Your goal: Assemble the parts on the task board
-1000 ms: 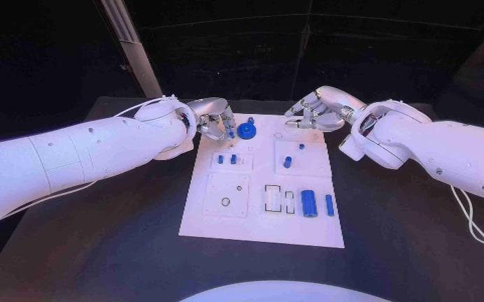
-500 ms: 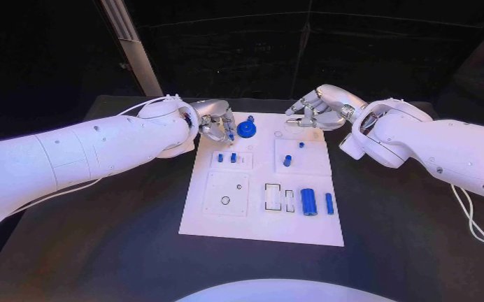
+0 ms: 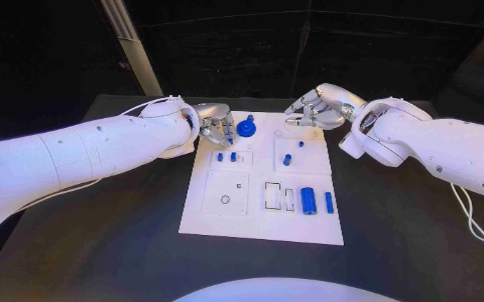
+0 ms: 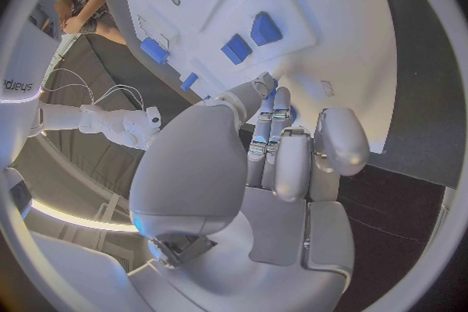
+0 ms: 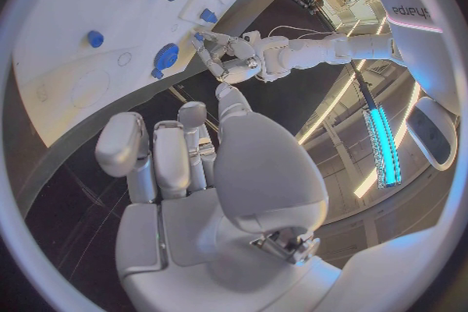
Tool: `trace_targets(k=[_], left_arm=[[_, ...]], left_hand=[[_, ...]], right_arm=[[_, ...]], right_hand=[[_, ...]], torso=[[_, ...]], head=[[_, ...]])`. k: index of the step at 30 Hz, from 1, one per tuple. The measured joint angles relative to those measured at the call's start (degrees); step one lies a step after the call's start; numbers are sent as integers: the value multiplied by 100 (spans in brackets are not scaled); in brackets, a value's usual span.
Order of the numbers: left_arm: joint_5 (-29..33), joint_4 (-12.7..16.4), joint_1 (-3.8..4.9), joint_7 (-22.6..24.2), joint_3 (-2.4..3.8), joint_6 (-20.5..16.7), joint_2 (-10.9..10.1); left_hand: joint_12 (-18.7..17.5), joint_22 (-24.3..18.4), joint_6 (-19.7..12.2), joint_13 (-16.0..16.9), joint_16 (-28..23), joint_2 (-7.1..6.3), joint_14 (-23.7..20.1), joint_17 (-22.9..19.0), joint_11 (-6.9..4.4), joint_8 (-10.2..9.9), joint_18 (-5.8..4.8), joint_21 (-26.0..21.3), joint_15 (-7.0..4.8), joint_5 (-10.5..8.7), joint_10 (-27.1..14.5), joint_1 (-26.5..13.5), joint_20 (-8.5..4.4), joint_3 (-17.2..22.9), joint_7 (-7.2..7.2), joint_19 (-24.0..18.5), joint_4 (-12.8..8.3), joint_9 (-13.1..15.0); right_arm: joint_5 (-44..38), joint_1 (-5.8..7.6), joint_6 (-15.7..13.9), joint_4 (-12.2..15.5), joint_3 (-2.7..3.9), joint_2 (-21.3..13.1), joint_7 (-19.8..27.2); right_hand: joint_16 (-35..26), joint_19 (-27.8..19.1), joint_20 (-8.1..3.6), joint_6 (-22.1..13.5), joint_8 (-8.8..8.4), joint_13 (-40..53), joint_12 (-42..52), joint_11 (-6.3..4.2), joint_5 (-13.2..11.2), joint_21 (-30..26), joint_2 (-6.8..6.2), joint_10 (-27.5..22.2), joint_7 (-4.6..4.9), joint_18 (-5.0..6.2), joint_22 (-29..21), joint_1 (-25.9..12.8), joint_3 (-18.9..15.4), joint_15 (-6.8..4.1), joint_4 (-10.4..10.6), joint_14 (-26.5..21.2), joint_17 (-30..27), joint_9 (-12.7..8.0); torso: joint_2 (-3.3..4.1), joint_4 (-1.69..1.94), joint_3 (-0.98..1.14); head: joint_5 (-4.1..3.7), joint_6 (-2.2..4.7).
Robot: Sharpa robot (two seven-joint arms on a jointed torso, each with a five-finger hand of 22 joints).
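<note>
Both your hands sit at the task board point(image 3: 264, 226) far edge: left hand point(image 3: 215, 124) pinches a small blue part point(image 3: 229, 134) for seating, right hand point(image 3: 315, 113) curled, holding nothing.

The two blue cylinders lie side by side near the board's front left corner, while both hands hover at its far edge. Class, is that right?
Not quite. The head view shows the two blue cylinders near the board's front right corner, not left. The left hand and right hand are at its far edge, as stated.
</note>
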Motion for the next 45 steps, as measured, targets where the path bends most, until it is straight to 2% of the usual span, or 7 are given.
trace_targets(k=[25, 29, 38, 41, 42, 43, 45], left_arm=[[-8, -89, -6, -95, -13, 128, 105], [-10, -104, -10, -108, -19, 137, 118], [-11, -107, -14, -141, -22, 196, 128], [-12, -99, -15, -145, -23, 215, 122], [-12, -98, -15, -146, -23, 220, 120], [-12, -96, -15, -146, -23, 225, 118], [-13, -93, -16, -146, -24, 230, 110]], left_hand=[[-111, -26, -1, 1, -22, -59, 0, -62, 0, -89, 0, -25, 0, 0, 0, -151, 0, 0, -1, 0, 0, -16], [-167, -33, -73, 2, -23, -59, 0, -86, 4, -186, 1, -24, 0, 0, -4, -151, 0, 0, 71, 0, 0, -41], [-239, -56, -176, 1, -46, -81, 12, -134, 63, -301, 1, -66, 13, 0, -63, -173, 34, 0, 91, -34, 0, -53], [-289, -63, -322, 1, -46, -112, 21, -153, 103, -398, 1, -89, 22, 1, -104, -204, 44, 0, 92, -44, 0, -67], [-318, -64, -362, -1, -46, -138, 21, -161, 109, -427, 1, -91, 22, 1, -143, -230, 44, 0, 93, -44, 0, -67], [-328, -64, -379, -5, -46, -149, 21, -165, 102, -450, 1, -91, 22, 1, -168, -241, 44, -2, 92, -44, -2, -68], [-379, -80, -488, -17, -46, -191, 21, -179, 110, -531, 1, -121, 22, 1, -242, -283, 65, -41, 70, -66, 6, -70]], right_arm=[[0, 0, -1, -1, 0, 4, -1], [0, 0, -1, 1, 0, 4, -1], [0, 0, 0, 2, 0, 1, -1], [0, 0, 0, 1, 0, -4, -1], [0, 0, 0, 1, 0, -6, -1], [0, 0, 0, -1, 0, -7, -3], [-3, 0, 0, -4, 0, -10, -11]], right_hand=[[0, 0, 0, 0, 0, 0, 0, 0, 0, 0, 23, 0, 0, 0, 0, 24, 0, 0, 0, 0, 0, 0], [0, 0, 0, 0, 0, 0, 0, 0, 0, 0, 23, 0, 0, 0, 0, 23, 0, 0, 0, 0, 0, 0], [0, 0, 0, 0, 0, -1, 0, 0, 0, 0, 23, 0, 0, 0, -3, 23, 0, 0, 0, 0, 0, 0], [-29, -12, -12, 0, 0, -26, -4, 20, 0, -34, 23, -22, 0, 0, -44, 23, 0, 0, 0, 0, -19, 0], [-48, -27, -25, 0, 0, -44, -31, 7, 0, -35, 23, -35, 0, 8, -67, 23, 0, 0, 0, 0, -33, 0], [-71, -53, -12, 0, 0, -82, -83, 4, 0, -54, 23, -70, 0, 77, -91, 23, -1, 0, 1, 0, -49, 0], [-222, -163, -9, -2, 0, -507, -531, 10, 0, -170, 23, -370, 2, 92, -269, 23, -28, 0, 28, 0, -205, 0]], torso=[[-1, 2, -2], [-1, 2, -1], [-4, 2, -2], [-4, 2, -2], [-4, 2, -2], [-4, 2, -2], [-4, 2, -2]], head=[[5, -9], [3, -8], [0, -10], [-1, -12], [-2, -12], [-2, -12], [-2, -12]])
